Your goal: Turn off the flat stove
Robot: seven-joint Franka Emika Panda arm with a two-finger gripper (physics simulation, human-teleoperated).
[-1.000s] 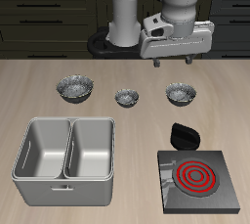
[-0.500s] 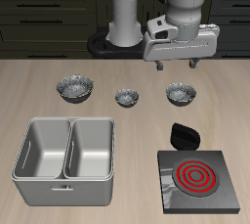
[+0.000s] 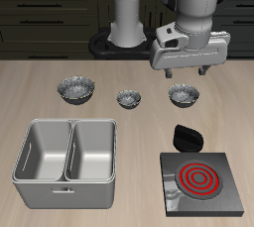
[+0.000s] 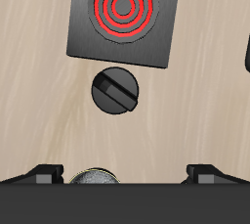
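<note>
The gripper (image 3: 188,70) hangs high above the back of the desk (image 3: 40,82), fingers spread wide and holding nothing; in the wrist view its two fingertips sit far apart with only bare wood and the rim of a small bowl (image 4: 91,178) between them. That bowl sits almost directly under it. Farther toward the front edge lies a small black lump (image 3: 188,137), and just past that, touching or nearly so, is the flat stove (image 3: 204,181), close to the front edge of the desk. Its burner rings (image 4: 124,5) glow red, so it is on.

The step in hand is the approach, and most of the travel looks yet to come. The knob appears to be the small black lump just behind the stove. To do this well, carry the gripper forward at height so it clears the bowl, then descend over that lump. Narrowing the fingers before contact should help them catch the knob alone.
</note>
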